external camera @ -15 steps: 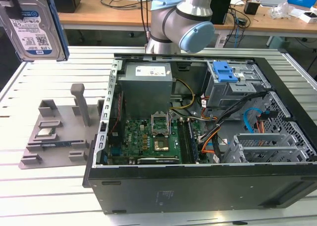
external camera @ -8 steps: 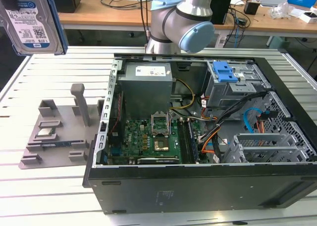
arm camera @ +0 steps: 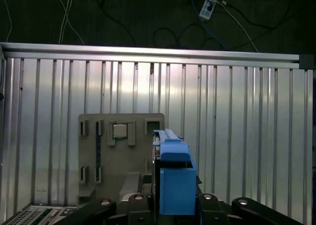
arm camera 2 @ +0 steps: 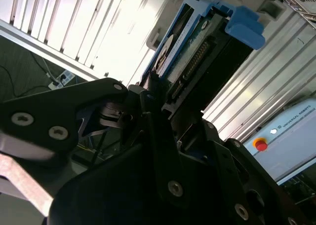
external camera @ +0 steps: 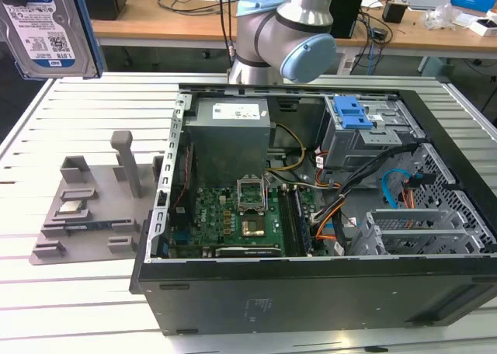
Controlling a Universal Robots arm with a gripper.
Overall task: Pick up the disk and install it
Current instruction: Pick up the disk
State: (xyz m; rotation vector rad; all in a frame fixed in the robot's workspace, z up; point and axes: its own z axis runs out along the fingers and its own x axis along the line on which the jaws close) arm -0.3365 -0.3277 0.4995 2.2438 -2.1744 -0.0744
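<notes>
The disk (external camera: 40,24), a silver hard drive with a white-and-blue label in a blue bracket, hangs high at the exterior view's upper left, above the slatted table. In the second wrist view my gripper (arm camera 2: 163,94) is shut on the disk (arm camera 2: 197,52), with dark fingers (arm camera 2: 148,99) pressed against its sides. In the first wrist view the disk (arm camera: 173,175) stands edge-on, its blue bracket facing the camera, over the grey fixture (arm camera: 98,161).
A grey fixture (external camera: 85,214) on the slatted table (external camera: 78,300) carries a small square chip (external camera: 71,208). To its right lies the open computer case (external camera: 311,292), with a blue latch on a grey drive cage (external camera: 353,113). The arm's base (external camera: 283,32) stands behind the case.
</notes>
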